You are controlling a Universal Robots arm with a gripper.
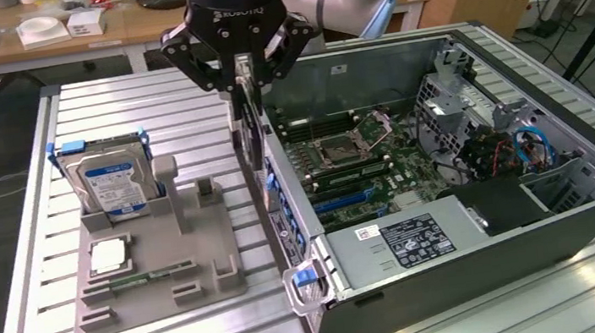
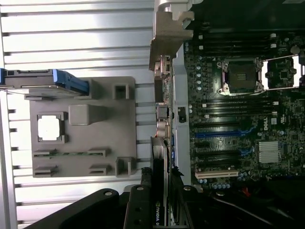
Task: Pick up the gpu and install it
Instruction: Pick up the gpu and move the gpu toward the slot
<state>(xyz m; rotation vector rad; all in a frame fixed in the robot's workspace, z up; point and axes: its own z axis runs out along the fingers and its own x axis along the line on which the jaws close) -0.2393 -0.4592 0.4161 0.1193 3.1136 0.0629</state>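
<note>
Black and thin, the gpu [image 1: 250, 130] hangs clamped in the gripper [image 1: 245, 76], just above the open computer case's [image 1: 575, 209] rear wall. Its long axis appears near vertical, pointing down. It could snag on that wall, or tilt and miss the motherboard [image 1: 370, 153] slot.
</note>
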